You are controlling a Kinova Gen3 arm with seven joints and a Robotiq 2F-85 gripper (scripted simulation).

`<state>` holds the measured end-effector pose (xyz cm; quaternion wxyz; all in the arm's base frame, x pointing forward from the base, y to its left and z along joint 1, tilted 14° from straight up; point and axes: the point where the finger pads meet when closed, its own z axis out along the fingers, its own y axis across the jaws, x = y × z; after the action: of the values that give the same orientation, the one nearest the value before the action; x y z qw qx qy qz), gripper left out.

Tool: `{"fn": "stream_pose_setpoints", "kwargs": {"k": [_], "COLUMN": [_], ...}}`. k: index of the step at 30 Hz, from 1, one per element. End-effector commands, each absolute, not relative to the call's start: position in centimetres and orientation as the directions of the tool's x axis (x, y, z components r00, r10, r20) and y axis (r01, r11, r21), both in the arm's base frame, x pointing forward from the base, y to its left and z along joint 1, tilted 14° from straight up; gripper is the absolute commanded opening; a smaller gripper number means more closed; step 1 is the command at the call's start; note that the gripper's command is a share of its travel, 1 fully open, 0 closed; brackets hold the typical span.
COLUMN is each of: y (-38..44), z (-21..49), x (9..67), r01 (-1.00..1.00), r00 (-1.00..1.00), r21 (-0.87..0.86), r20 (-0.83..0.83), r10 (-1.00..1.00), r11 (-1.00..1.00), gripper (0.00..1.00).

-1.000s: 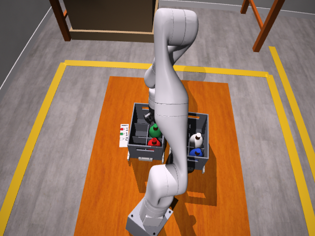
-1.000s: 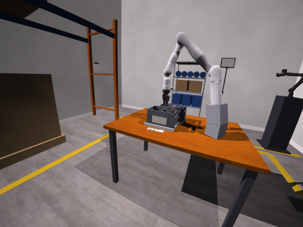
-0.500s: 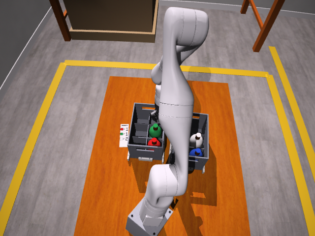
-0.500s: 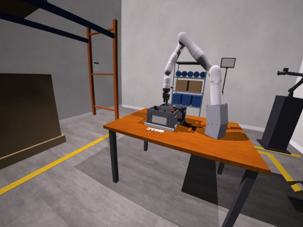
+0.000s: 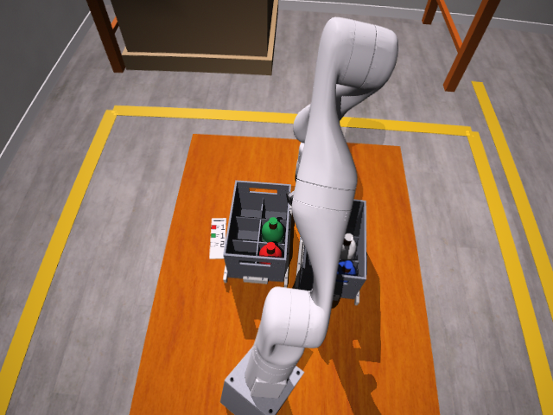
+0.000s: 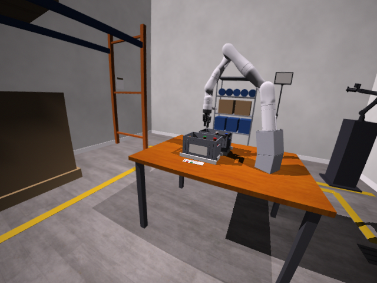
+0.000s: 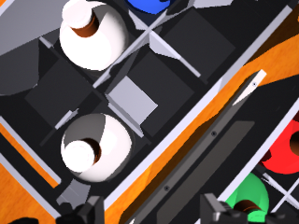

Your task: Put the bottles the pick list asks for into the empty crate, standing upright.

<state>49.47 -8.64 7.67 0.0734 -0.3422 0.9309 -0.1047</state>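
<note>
Wrist cam is the handy one here, folks. Going biggest first: the counter (image 5: 178,335) (image 6: 243,179) (image 7: 14,182), then the arm (image 5: 326,178) (image 6: 240,62) arching high over it. The target crate (image 5: 254,268) (image 6: 186,146) (image 7: 206,173) and the source crate (image 5: 354,284) (image 6: 227,141) (image 7: 173,135) stand side by side, both level as far as I can tell.

Pincer (image 5: 290,197) (image 6: 207,125) (image 7: 153,210) is above the crates, a bit over halfway open, nothing in it.

Bottles: green (image 5: 272,231) (image 6: 204,137) (image 7: 252,189) and red (image 5: 270,252) (image 6: 214,139) (image 7: 282,151) already sit upright in the target. Source still has a white bottle beside the blue one (image 5: 348,247) (image 7: 98,47), plus the end white bottle (image 7: 117,145), and a blue bottle (image 5: 346,268) (image 6: 226,134) (image 7: 149,4). The pick list (image 5: 217,250) (image 6: 193,161) reads red 1, green 1, white 2, so I'd say both whites are left and blue stays put.

Handling, my guess: stiff, smooth, moderately light, maybe slick on those round shoulders. I'd grab the narrow neck just under the cap, centred, and lift dead straight so it doesn't snag a divider and drag the crate.

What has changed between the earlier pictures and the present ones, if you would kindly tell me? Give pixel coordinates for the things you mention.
The arm (image 5: 325,192) (image 6: 243,65) and its open, empty pincer (image 6: 206,125) have moved away from the crate beside the pick list, towards the other crate. Nothing was visibly grasped or released. The green bottle (image 5: 272,231) and red bottle (image 5: 270,252) stayed put.
</note>
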Motion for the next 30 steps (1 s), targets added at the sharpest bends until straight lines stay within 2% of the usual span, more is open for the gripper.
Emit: {"fn": "stream_pose_setpoints", "kwargs": {"k": [1,12,30], "y": [-9.9,-15.0,-15.1], "z": [8.0,9.1,8.3], "x": [49.9,51.4,51.6], "r01": [-0.623,-0.623,-0.623], "r00": [-0.754,-0.754,-0.754], "r21": [-0.241,-0.242,-0.242], "r20": [-0.067,-0.066,-0.066], "r10": [-0.654,-0.654,-0.654], "r11": [0.744,0.744,0.744], "gripper": [0.67,0.67,0.67]}}
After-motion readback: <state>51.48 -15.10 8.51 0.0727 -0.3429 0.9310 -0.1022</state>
